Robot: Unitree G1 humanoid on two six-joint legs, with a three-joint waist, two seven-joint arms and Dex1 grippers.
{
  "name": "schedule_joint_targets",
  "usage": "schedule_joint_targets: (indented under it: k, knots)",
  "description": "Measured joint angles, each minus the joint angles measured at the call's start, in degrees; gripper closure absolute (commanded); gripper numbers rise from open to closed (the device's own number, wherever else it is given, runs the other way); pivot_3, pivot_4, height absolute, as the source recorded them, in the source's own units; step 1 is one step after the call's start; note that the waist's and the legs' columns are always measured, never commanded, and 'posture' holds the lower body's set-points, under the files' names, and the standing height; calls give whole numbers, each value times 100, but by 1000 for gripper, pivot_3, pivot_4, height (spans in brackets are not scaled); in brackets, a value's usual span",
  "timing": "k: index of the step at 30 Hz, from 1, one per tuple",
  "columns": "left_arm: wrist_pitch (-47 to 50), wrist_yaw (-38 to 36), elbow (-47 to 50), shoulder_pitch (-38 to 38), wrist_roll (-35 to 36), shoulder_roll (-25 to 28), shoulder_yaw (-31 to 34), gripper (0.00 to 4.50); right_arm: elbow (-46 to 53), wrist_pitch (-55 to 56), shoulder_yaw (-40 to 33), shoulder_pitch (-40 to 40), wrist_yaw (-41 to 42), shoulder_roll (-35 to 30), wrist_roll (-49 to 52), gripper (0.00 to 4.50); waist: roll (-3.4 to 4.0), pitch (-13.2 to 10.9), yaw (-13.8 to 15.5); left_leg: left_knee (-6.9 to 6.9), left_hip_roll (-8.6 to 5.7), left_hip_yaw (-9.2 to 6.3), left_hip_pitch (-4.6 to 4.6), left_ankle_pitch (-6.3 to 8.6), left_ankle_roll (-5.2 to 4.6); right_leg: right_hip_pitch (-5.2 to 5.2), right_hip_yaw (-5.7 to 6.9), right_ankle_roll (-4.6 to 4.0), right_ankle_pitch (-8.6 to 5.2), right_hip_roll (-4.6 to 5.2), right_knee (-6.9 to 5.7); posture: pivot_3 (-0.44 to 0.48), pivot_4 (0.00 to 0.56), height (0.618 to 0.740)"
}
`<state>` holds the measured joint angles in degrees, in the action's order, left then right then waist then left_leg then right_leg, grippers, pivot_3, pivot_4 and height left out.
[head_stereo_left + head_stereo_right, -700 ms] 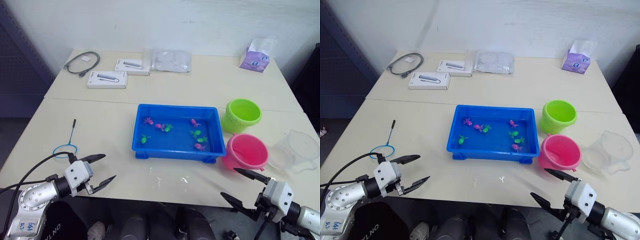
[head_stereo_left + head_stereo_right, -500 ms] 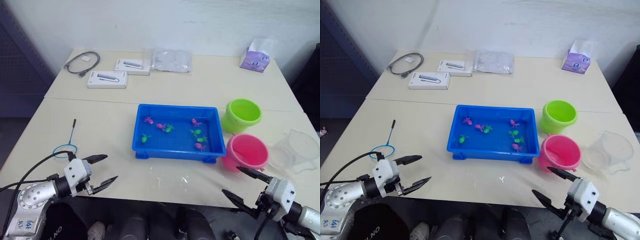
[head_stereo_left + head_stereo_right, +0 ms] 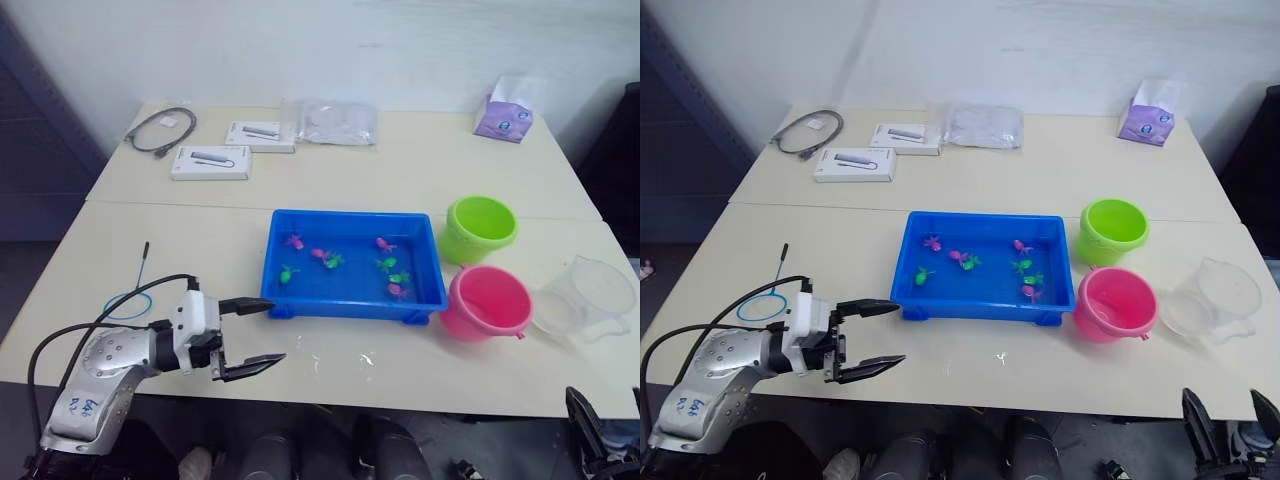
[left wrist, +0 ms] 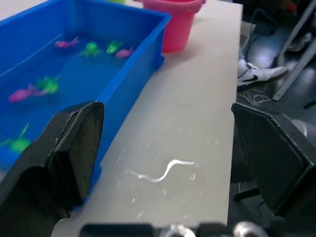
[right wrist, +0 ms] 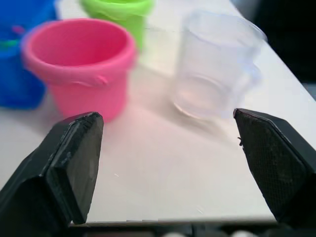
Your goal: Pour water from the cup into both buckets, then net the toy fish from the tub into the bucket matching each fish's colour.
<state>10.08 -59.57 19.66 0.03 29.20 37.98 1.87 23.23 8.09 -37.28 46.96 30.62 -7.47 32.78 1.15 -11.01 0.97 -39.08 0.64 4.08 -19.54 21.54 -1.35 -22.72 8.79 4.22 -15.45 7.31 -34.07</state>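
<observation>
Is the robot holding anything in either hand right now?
No. The left hand hangs open near the tub, and the right hand is open short of the cup. Neither touches anything.

No legible text anywhere.

Place: an office or lab room used for robot trials.
Furniture: two plain pale desks (image 3: 400,160) pushed together against a bare white wall (image 3: 300,45).
Clutter: boxed gadgets (image 3: 211,162), a coiled grey cable (image 3: 160,130), a tissue pack (image 3: 503,117).
Floor: a person's sneaker (image 4: 256,75) beside chair legs.
</observation>
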Motion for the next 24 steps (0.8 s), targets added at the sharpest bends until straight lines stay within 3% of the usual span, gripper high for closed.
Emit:
schedule_joint_targets:
  k: [5, 10, 14, 24]
  knots:
    - [179, 2, 69, -255, 76, -137, -141, 59, -19, -368, 252, -629, -831, 181, -123, 0, 11, 5, -65, 0, 0, 2, 3, -7, 3, -3, -4, -2, -1, -1, -11, 0, 150, 740]
    - [260, 40, 210, -457, 79, -281, -271, 59, -9, -916, 326, -1485, -1617, -59, -220, 0, 17, 6, -65, 0, -2, 3, 0, -25, -25, -7, -4, -3, -2, -1, -16, 0, 150, 740]
    - [270, 108, 212, -596, 77, -348, -299, 59, -368, -1252, 218, -2218, -2321, -372, -496, 0, 17, 7, -66, -1, -3, 6, 0, -29, -23, -7, -3, -4, -2, -8, -23, 0, 150, 740]
    - [487, 115, 238, -656, 78, -319, -303, 59, -1419, -1488, 121, -3271, -3192, -649, -1138, 0, 16, 7, -75, -1, -3, 12, 2, -36, -22, -8, -7, -5, -4, -14, -34, 0, 150, 740]
